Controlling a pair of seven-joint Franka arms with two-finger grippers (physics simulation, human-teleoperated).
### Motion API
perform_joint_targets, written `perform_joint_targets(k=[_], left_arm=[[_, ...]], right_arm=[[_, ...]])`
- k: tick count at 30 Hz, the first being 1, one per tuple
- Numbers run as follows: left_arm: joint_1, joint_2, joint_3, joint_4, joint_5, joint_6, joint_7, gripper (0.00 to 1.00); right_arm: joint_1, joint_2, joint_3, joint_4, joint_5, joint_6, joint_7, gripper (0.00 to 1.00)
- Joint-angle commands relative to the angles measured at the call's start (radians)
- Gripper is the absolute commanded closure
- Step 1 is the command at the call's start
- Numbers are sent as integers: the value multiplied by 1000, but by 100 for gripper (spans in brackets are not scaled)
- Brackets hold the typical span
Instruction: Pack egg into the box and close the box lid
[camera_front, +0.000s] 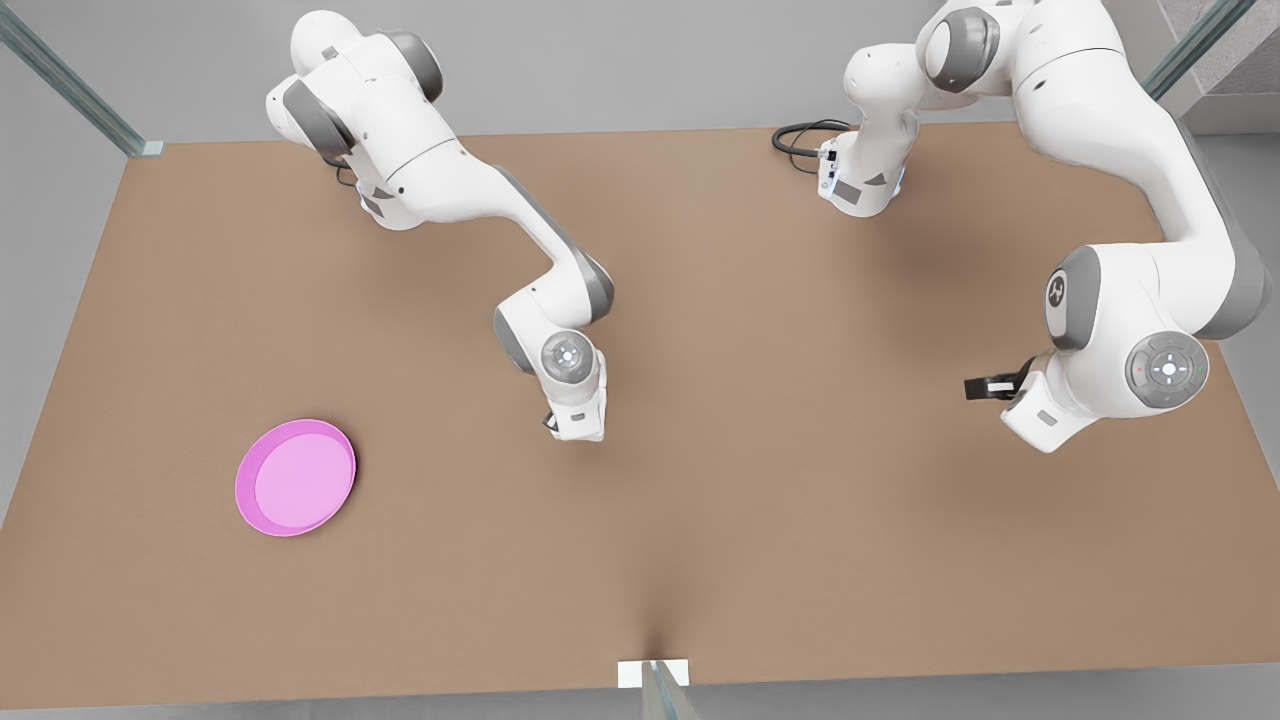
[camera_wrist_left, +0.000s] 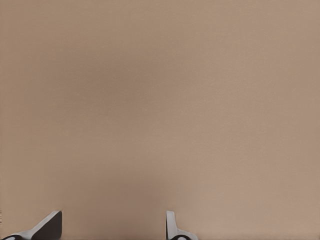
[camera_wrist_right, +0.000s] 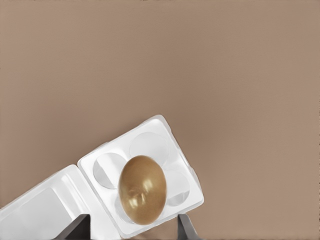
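A tan egg (camera_wrist_right: 142, 189) shows over the white box (camera_wrist_right: 161, 122), covering one of its four round cups; I cannot tell whether it rests in the cup or hangs above it. The box lid (camera_wrist_right: 35, 212) lies flat and open beside the cups. My right gripper (camera_wrist_right: 132, 224) is above them and open, its fingers (camera_wrist_right: 80, 226) wide of the egg on both sides. In the front view my right arm's hand (camera_front: 1040, 410) hides box and egg. My left gripper (camera_wrist_left: 112, 222) is open over bare table, at the right in the front view (camera_front: 567, 430).
A round pink plate (camera_front: 295, 477) sits on the brown table (camera_front: 760, 520) at the front view's left. A black cable (camera_front: 800, 135) loops at the table's far edge by my left arm's base.
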Motion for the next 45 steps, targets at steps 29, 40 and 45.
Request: perform_joint_targets(k=[29,40,45], left_arm=[[-1287,49,83,75,-568,6,-546,32],[-1060,192,100,72,-380,86,-189,79],[-959,271,100,74,-352,245,-95,79]], right_arm=[[-592,-184,-71,471,-12,-870,498,0],[-592,-186,-21,472,-17,-935,415,0],[-592,-184,-20,472,-17,-932,424,0]])
